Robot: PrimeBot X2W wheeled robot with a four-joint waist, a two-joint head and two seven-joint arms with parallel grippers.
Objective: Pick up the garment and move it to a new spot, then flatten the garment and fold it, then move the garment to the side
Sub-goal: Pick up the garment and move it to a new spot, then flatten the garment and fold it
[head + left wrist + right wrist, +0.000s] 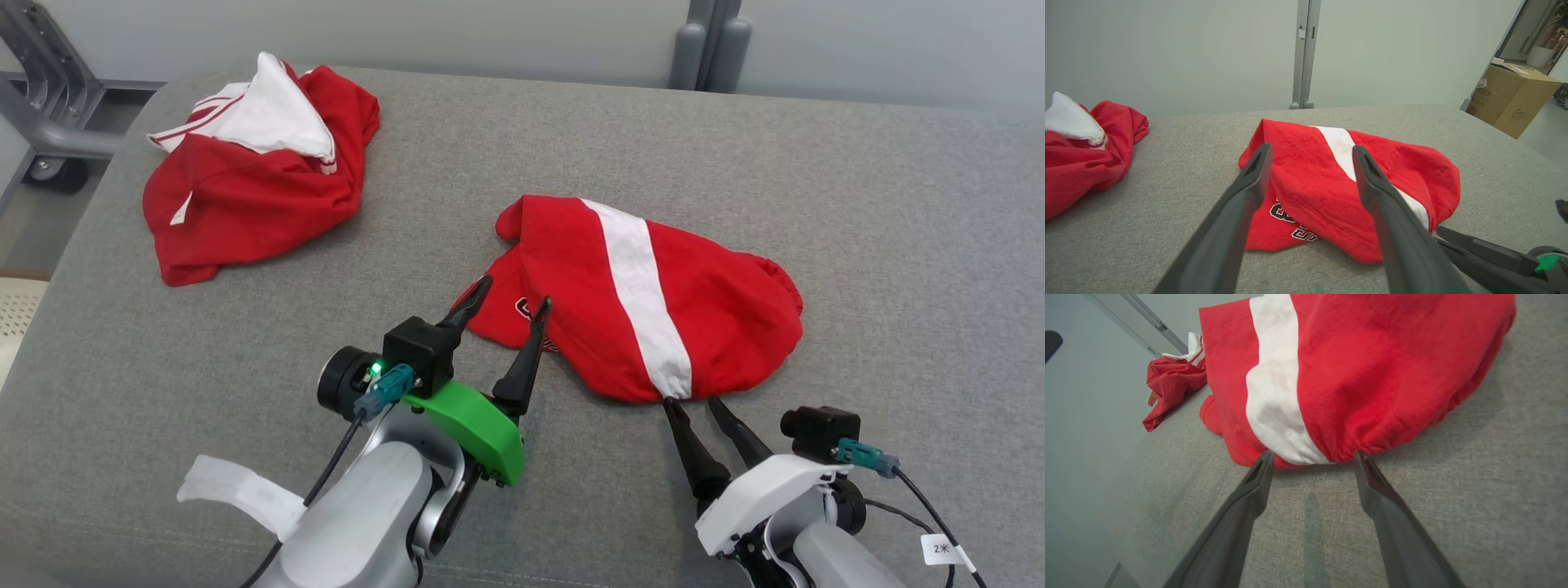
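Red garment [718,310] with a white stripe lies crumpled mid-way across the grey fabric surface [898,245]. Left gripper [515,292] hangs wide open and empty over its lettered corner. Right gripper [692,402], jaws apart and empty too, sits just at the gathered hem. Left wrist view adds a cardboard box [1511,98]. A second red garment [245,188] sits far left.

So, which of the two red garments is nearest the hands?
The striped garment in the middle: the left hand and right hand reach its near edge. The other garment lies far left.
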